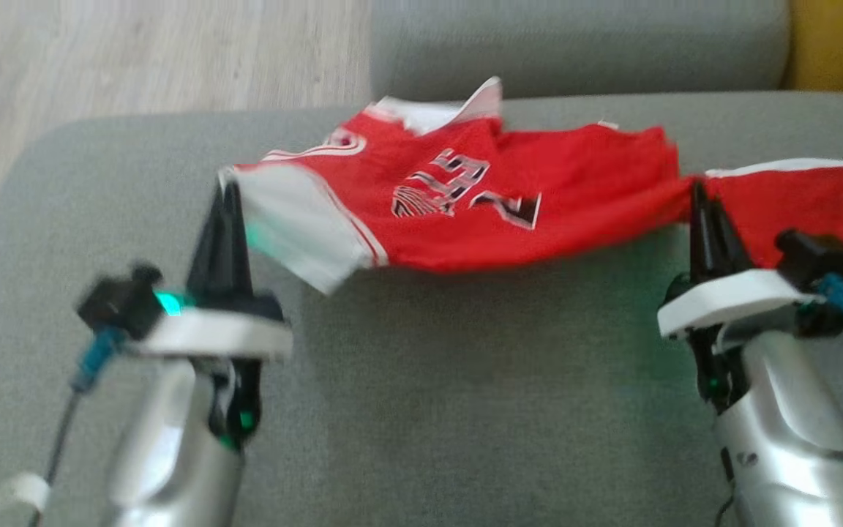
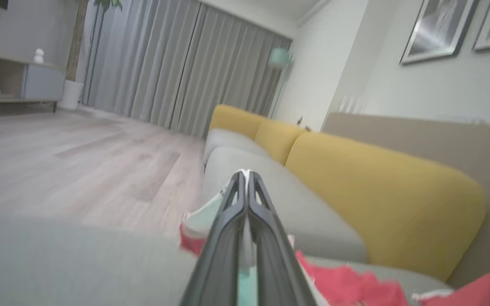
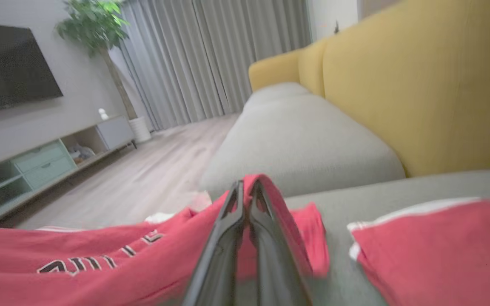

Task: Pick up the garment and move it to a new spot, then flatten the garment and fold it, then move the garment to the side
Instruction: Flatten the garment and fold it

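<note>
The garment is a red jersey with white trim and black-and-white lettering, stretched across the grey sofa seat. My left gripper is shut on its white-trimmed left corner; in the left wrist view white cloth is pinched between the closed fingers. On the right, my right gripper is shut on a red fold of the garment, whose right end lies right beside it. In the right wrist view red cloth wraps over the closed fingertips.
The grey seat cushion extends toward me in front of the garment. A second grey cushion lies behind it, with yellow backrests along the right. Wooden floor lies beyond the sofa's left edge. A TV unit and a potted plant stand across the room.
</note>
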Controlling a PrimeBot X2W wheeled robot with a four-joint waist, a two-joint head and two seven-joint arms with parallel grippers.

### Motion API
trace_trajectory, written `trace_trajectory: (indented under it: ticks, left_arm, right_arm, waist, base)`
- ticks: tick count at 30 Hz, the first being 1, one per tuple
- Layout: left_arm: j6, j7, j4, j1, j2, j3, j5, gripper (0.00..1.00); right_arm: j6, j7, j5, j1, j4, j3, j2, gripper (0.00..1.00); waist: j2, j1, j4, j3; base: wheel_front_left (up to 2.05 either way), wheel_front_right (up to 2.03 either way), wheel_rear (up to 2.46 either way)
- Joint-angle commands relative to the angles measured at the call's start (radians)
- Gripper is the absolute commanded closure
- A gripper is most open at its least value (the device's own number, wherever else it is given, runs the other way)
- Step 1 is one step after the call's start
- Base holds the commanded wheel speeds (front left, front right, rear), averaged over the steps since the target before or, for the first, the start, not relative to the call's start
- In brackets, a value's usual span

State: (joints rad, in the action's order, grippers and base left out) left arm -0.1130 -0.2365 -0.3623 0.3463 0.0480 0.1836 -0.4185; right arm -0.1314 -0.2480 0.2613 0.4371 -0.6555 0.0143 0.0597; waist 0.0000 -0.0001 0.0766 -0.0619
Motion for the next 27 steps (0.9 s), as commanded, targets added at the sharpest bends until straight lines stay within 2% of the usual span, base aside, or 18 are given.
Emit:
trace_trajectory:
  ticks: [1,6,9,13,18,23,24,27]
  left_arm:
    - [-0.005,0.004,0.064,0.095,0.011,-0.043,-0.024,1.0]
    - [-0.005,0.042,0.19,0.194,0.006,-0.082,-0.16,1.0]
    - [0.01,0.07,0.298,0.233,0.004,-0.094,-0.237,1.0]
    - [0.062,0.133,0.457,0.262,0.003,-0.104,-0.294,1.0]
    - [0.124,0.268,0.585,0.306,0.033,-0.097,-0.307,1.0]
    - [0.14,0.357,0.512,0.414,0.108,-0.097,-0.268,1.0]
    - [0.129,0.374,0.439,0.478,0.134,-0.096,-0.259,1.0]
    - [0.112,0.36,0.301,0.597,0.161,-0.111,-0.247,1.0]
  right_arm:
    - [0.001,-0.013,0.009,0.023,0.07,0.031,0.006,1.0]
    - [0.001,0.016,0.067,0.04,0.277,0.06,0.077,1.0]
    - [0.001,0.066,0.094,0.041,0.414,0.057,0.114,1.0]
    - [0.001,0.153,0.12,0.018,0.597,0.018,0.134,1.0]
    - [0.001,0.287,0.114,-0.008,0.787,-0.043,0.108,1.0]
    - [0.001,0.409,0.074,0.045,0.866,-0.043,0.09,1.0]
    - [0.001,0.439,0.073,0.107,0.847,-0.033,0.086,1.0]
    - [0.001,0.459,0.076,0.248,0.756,-0.009,0.088,1.0]
  waist:
    - [0.0,0.0001,-0.008,0.031]
    - [0.0,0.0001,-0.015,0.077]
    - [0.0,0.0001,-0.018,0.088]
    - [0.0,0.0001,-0.012,0.086]
    - [0.0,0.0001,-0.002,0.047]
    - [0.0,0.0001,-0.004,-0.044]
    - [0.0,0.0001,-0.009,-0.095]
    - [0.0,0.0001,-0.017,-0.179]
  base:
    - [0.0,0.0,0.0]
    - [0.0,0.0,0.0]
    - [0.0,0.0,0.0]
    - [0.0,0.0,0.0]
    - [0.0,0.0,0.0]
    - [0.0,0.0,0.0]
    - [0.0,0.0,0.0]
    - [0.0,0.0,0.0]
